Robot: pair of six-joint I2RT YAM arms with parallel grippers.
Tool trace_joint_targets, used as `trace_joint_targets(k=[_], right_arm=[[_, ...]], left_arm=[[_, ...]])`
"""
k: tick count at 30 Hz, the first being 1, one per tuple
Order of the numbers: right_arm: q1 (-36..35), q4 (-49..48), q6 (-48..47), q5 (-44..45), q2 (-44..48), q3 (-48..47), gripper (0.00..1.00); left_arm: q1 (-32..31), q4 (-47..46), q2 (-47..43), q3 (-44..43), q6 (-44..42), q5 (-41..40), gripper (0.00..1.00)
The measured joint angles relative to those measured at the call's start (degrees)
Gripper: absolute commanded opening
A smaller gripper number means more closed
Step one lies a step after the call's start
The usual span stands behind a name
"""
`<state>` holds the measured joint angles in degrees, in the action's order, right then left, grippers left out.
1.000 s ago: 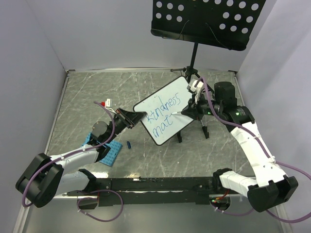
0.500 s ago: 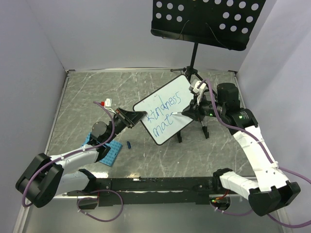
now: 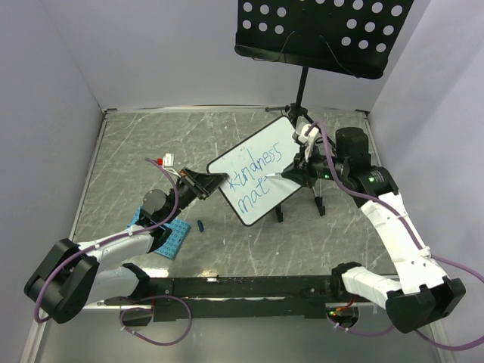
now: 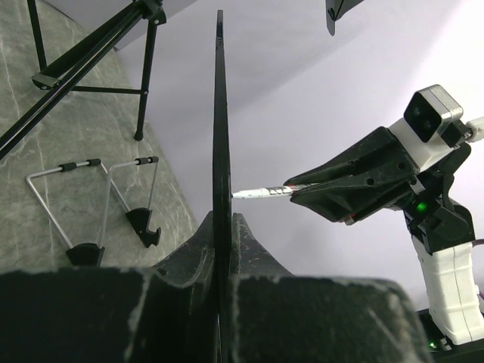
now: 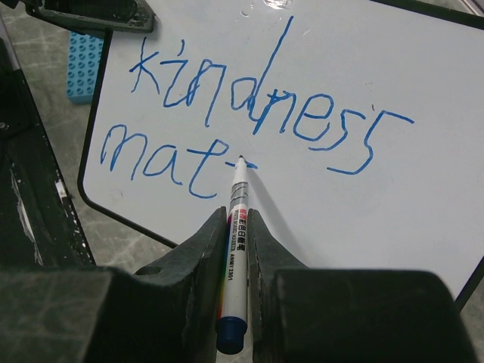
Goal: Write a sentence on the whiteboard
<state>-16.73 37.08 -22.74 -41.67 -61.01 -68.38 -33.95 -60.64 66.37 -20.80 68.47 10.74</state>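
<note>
Our left claw (image 3: 206, 184) clamps the small white rounded-corner whiteboard (image 3: 261, 170) by its edge, tilted above the grey marble-look desk (image 3: 136, 144). The right claw (image 5: 238, 219) pinches the slim white marker pen (image 5: 239, 189), tip on the blue handwritten sentence (image 5: 257, 113) after "mat". We hold board rigid & press lightly w/ short slow strokes.

The whiteboard (image 3: 255, 174) stands tilted; its blue sentence (image 5: 253, 125) reads roughly "kindness mat-".

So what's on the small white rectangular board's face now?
Blue handwritten script: "kindness" above "mat" and a dash. The right pincer's white marker pen touches the dash; the left pincer covers one board corner.
</note>
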Motion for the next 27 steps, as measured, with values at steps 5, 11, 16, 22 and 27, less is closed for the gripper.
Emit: trace_joint_targets(k=[5,11,16,22,27], right_arm=[[0.0,-0.6,0.2,0.0,-1.2,0.0,0.0],[0.0,-0.7,0.2,0.0,-1.2,0.0,0.0],[0.0,-0.6,0.1,0.0,-1.2,0.0,0.0],[0.0,-0.3,-0.8,0.0,-0.2,1.3,0.0],[0.0,1.1,-1.6,0.0,1.9,3.3,0.0]], left_arm=[[0.0,0.2,0.0,0.0,-0.1,0.0,0.01],[0.0,0.2,0.0,0.0,-0.1,0.0,0.01],[0.0,0.2,0.0,0.0,-0.1,-0.1,0.01],[0.0,0.6,0.0,0.0,-0.2,0.0,0.01],[0.0,0.6,0.0,0.0,-0.3,-0.1,0.01]])
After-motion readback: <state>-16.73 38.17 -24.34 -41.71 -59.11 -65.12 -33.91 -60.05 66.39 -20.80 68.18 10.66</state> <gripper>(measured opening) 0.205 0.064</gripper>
